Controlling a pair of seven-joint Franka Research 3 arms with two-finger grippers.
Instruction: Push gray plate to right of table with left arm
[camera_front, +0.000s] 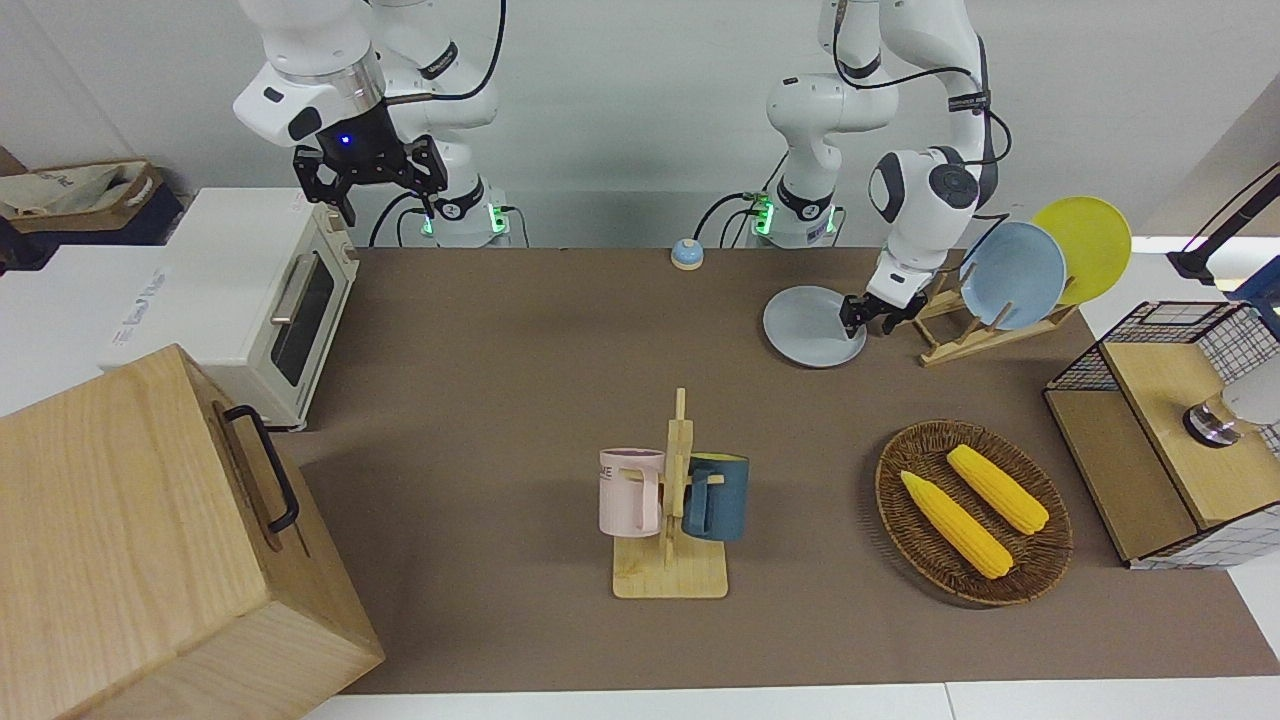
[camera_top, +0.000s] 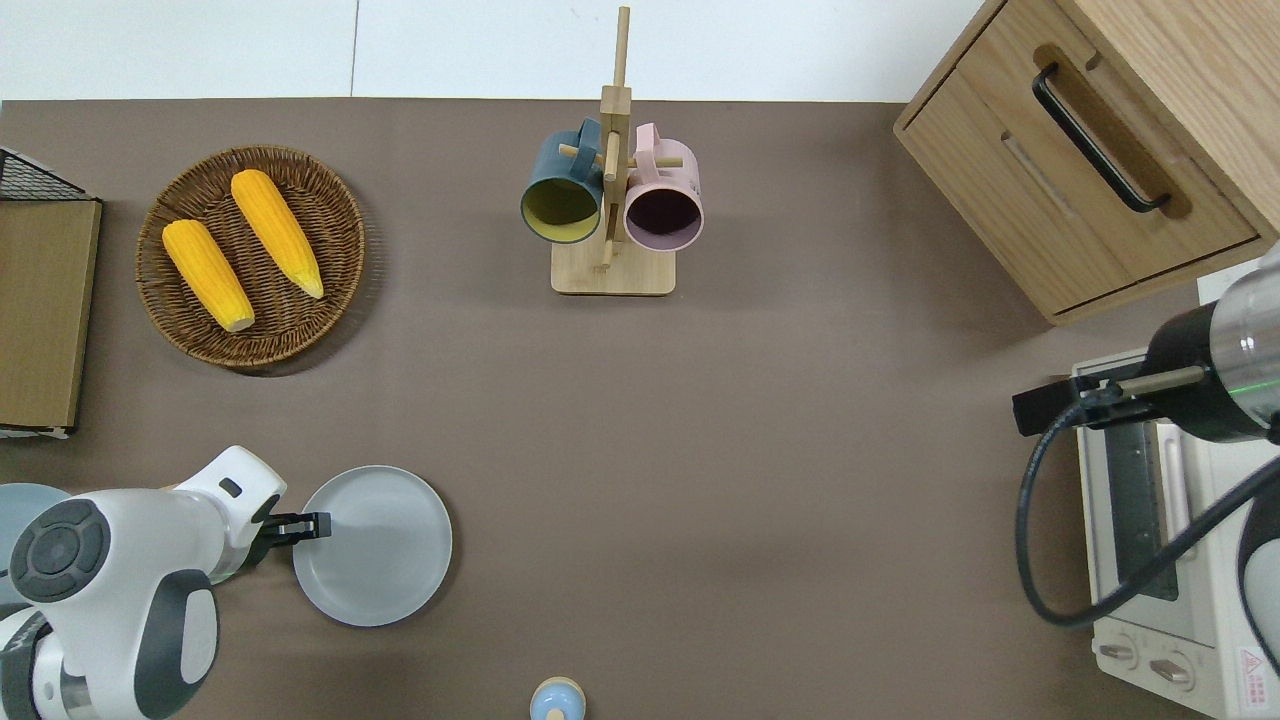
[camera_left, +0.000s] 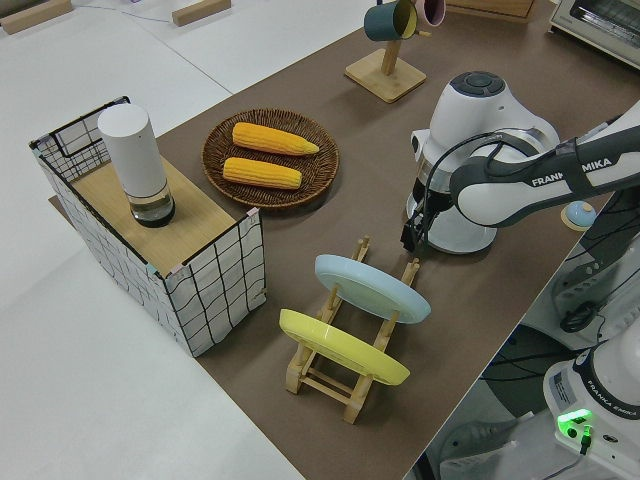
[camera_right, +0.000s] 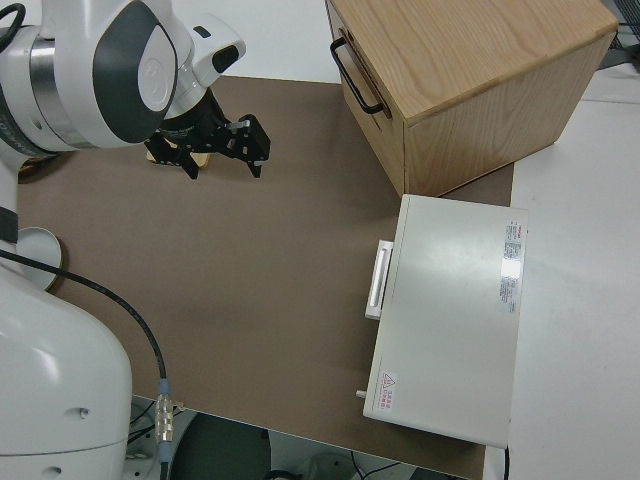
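Wicker basket (camera_front: 975, 515) holds two corn cobs (camera_front: 955, 523); left gripper (camera_top: 308, 524), still mostly open, touches gray plate (camera_top: 385, 550).

left end effector (camera_front: 866, 318) low at gray plate (camera_front: 808, 326) rim (beside plate rack (camera_front: 975, 325)) | right arm parked | desk (camera_front: 520, 380)

Robotics lab, mock kitchen: two white jointed robot arms (camera_front: 920, 190) at brown matte table (camera_front: 500, 400); white toaster oven (camera_front: 270, 300); wooden plate rack (camera_front: 985, 325).
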